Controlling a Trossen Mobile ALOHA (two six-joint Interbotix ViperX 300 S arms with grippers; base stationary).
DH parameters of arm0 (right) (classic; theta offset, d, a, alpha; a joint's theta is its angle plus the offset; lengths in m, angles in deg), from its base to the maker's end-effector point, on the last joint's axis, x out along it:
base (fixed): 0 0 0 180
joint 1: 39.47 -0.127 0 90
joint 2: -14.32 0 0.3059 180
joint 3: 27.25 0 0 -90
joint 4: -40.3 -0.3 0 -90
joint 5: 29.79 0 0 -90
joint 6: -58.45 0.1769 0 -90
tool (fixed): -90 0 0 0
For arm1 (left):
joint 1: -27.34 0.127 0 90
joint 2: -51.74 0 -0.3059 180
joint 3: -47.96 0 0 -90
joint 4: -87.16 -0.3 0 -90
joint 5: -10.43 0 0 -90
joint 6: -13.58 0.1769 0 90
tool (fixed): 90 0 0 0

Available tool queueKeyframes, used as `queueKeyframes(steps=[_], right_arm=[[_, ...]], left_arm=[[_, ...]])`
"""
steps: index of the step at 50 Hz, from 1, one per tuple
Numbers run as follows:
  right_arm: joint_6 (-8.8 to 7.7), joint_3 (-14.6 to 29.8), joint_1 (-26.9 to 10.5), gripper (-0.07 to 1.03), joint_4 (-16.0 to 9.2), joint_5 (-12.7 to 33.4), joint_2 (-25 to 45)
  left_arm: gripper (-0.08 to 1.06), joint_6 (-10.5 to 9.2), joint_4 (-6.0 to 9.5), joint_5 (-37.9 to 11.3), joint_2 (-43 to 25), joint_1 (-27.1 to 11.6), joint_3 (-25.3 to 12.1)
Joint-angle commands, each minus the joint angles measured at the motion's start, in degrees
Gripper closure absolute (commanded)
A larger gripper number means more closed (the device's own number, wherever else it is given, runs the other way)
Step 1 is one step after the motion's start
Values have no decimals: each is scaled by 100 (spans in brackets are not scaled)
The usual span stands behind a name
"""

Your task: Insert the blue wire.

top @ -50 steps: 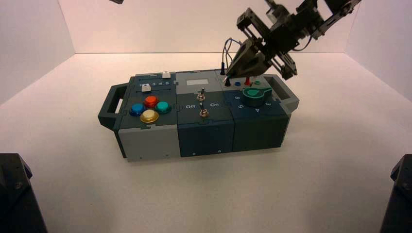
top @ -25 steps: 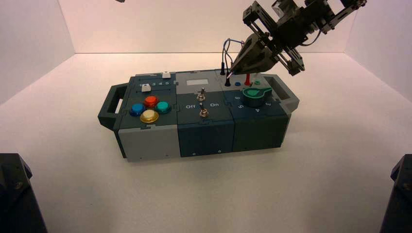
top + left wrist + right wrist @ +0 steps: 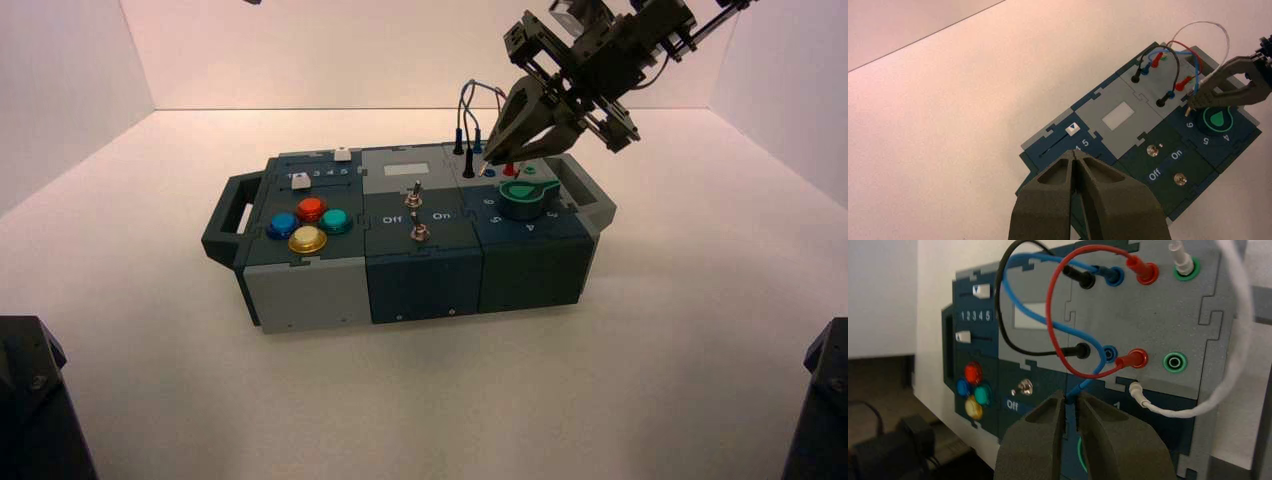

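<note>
1. Right pincer (image 3: 1073, 397) is shifting rightward over the box (image 3: 425, 285), gripping the blue wire (image 3: 1068, 329) near one end
2. Rear blue socket (image 3: 1120, 276) is holding its other plug (image 3: 1105, 273)
3. Left pincer (image 3: 1074, 153) is hanging closed, facing the box

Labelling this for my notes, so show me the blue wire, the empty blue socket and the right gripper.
Blue wire (image 3: 1020, 307): right wrist view, its cable loop.
Blue socket (image 3: 1109, 353): right wrist view, its ring.
Right gripper (image 3: 1073, 402): right wrist view, between its fingertips.

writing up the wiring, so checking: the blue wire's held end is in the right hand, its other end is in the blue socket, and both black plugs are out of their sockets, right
Not quite: both black plugs are in their sockets, as the right wrist view shows. The rest stands.
</note>
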Motion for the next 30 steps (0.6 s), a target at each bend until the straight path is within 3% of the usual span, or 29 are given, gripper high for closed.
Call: queueKeyframes(steps=[1, 19, 23, 30], right_arm=[[53, 246, 18, 98, 334, 97, -220], [729, 721, 18, 98, 1477, 387, -334], [1002, 809, 18, 98, 1863, 439, -369], [1327, 958, 18, 98, 2417, 545, -396]], left_arm=[[101, 35, -9, 114, -18, -26, -62], [101, 35, -53, 176, -132, -26, -35], [101, 35, -62, 193, -141, -26, -26], [101, 35, -70, 220, -141, -26, -9]])
